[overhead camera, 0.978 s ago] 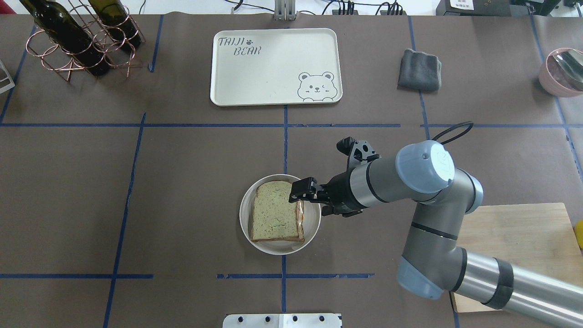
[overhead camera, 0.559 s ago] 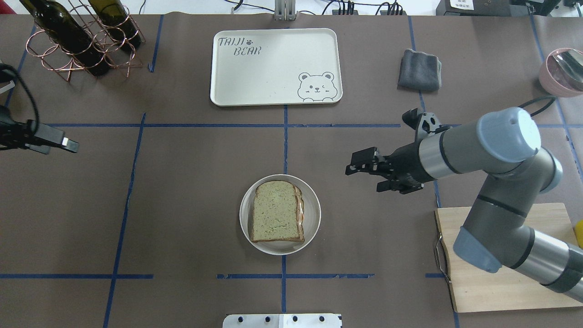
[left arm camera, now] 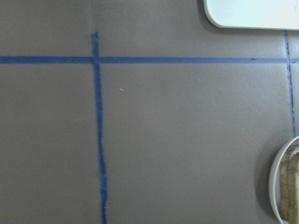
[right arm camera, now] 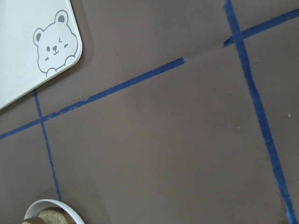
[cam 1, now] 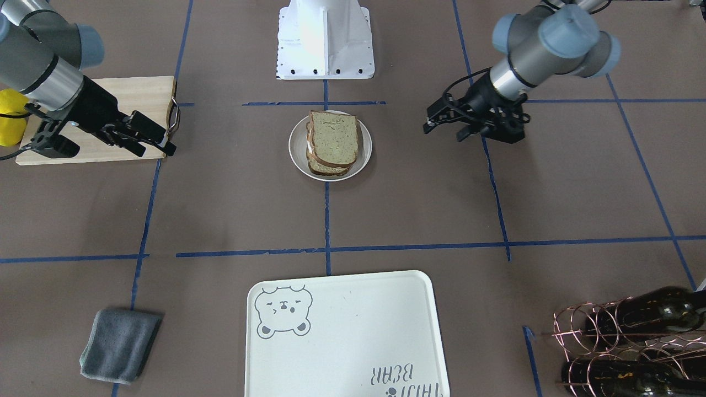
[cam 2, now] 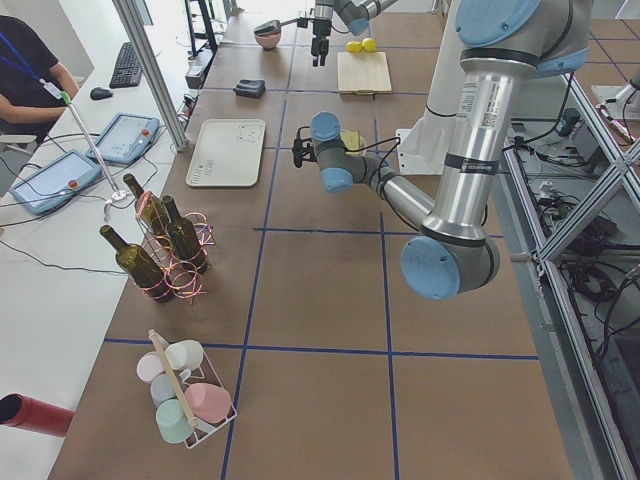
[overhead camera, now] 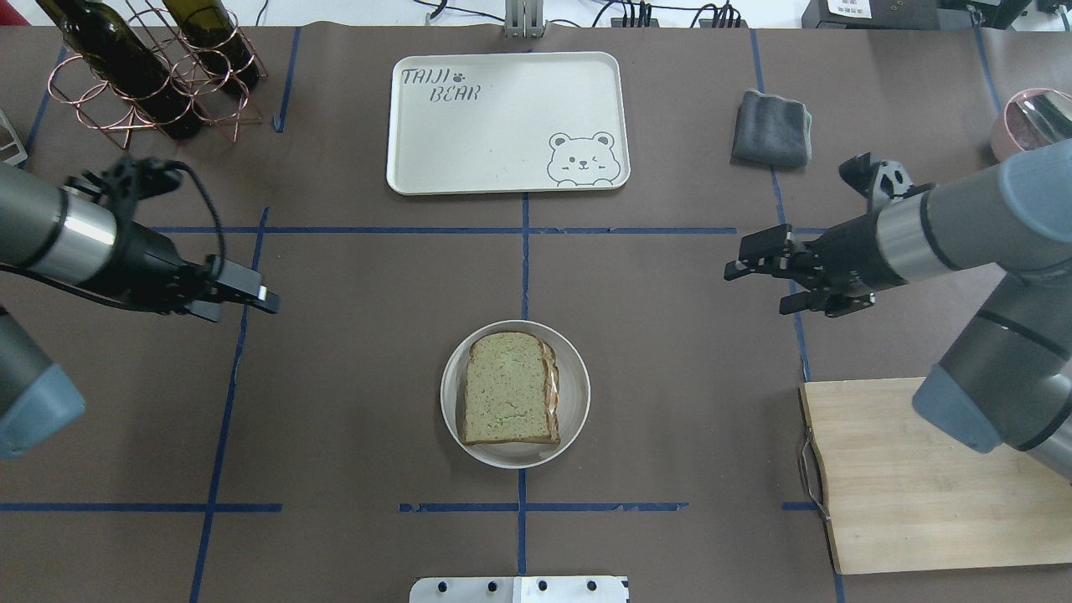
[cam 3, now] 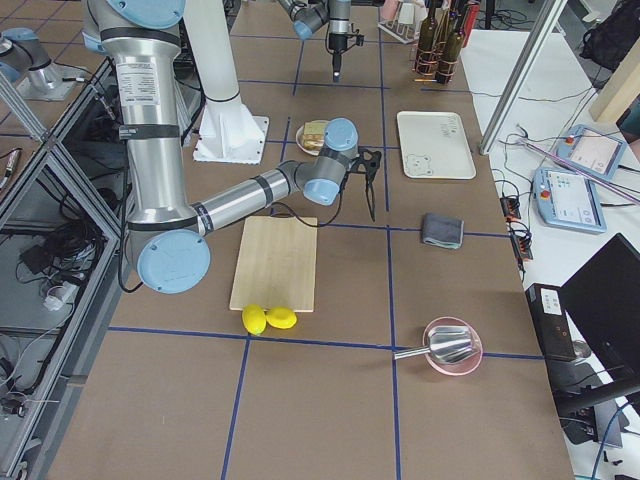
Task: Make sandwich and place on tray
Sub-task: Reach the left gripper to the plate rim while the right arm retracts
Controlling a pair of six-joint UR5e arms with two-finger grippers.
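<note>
Left black two-finger gripper (overhead camera: 244, 301) hovers over the brown bench (overhead camera: 352, 377), jaws spread, empty. At centre, the greenish-tan bread-and-egg sandwich (overhead camera: 508, 388) lies on a small round white plate (overhead camera: 578, 406), well apart from the cream-white bear-face tray (overhead camera: 502, 142). Right black gripper (overhead camera: 755, 291) hovers, jaws spread, empty.

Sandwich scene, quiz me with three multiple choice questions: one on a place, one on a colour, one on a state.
1. Where is the sandwich? A: tray. B: plate. C: board.
2. What colour is the cloth? A: grey. B: red. C: yellow.
3. How is the right gripper? A: shut on the sandwich. B: shut on the cloth. C: open, holding nothing.
Answers: B, it lies on the round white plate; A, the folded cloth is grey; C, its fingers are apart over bare table, away from the plate.
</note>
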